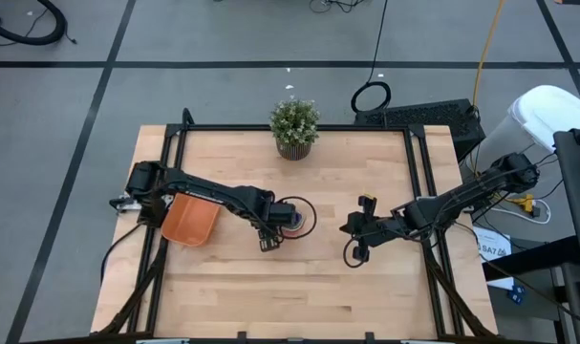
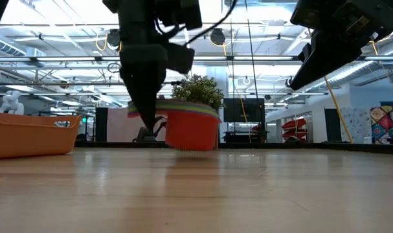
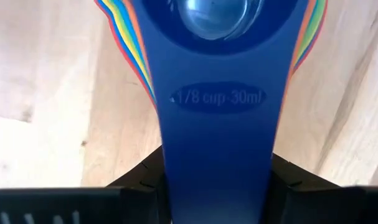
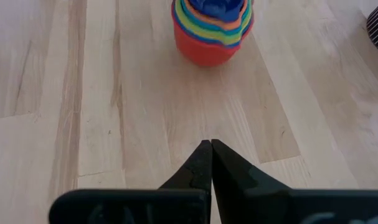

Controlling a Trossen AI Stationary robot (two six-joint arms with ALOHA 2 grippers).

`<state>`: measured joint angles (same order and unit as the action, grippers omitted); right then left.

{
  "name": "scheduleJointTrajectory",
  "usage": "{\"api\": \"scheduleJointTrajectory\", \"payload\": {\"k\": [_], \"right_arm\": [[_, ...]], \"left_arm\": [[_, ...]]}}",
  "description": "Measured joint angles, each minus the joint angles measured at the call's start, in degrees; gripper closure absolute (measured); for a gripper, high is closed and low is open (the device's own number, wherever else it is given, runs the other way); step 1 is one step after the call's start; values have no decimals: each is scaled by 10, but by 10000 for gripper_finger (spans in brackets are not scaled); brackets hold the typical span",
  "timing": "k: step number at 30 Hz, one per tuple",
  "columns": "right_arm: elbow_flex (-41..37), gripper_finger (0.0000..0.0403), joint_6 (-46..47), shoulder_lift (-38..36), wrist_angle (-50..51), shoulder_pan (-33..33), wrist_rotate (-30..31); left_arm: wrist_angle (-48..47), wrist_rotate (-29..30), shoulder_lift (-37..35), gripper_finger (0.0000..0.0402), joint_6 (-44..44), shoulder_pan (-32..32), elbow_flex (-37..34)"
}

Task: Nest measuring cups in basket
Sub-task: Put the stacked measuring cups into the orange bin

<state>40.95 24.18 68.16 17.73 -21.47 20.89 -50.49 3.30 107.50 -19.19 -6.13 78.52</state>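
The measuring cups are nested in one stack at the table's middle, red outermost and dark blue on top. The stack also shows in the low view and the right wrist view. My left gripper is shut on the stacked handles. The orange basket lies to the stack's left, partly under my left arm. My right gripper hangs shut and empty, right of the stack. My left gripper pinches the stacked handles between its two fingers, one on each long side edge, near the free end. The fingers point steeply down from above. The stack stays upright and level; whether its bottom is clear of the table I cannot tell.
A potted plant stands at the middle of the table's far edge. Bare wood lies between the stack and my right gripper, and along the near edge. The basket's wall rises at the left in the low view.
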Motion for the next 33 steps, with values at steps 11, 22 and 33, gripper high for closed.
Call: {"api": "scheduleJointTrajectory", "payload": {"k": [11,22,33], "right_arm": [[-91,403,22,0,-128,0,-23],[-95,403,17,0,-130,0,-31],[-95,403,21,0,-130,0,-30]], "left_arm": [[-42,28,-36,257,-13,0,0],[-38,38,-43,258,-11,1,0],[-14,39,-43,258,-29,-2,-33]]}}
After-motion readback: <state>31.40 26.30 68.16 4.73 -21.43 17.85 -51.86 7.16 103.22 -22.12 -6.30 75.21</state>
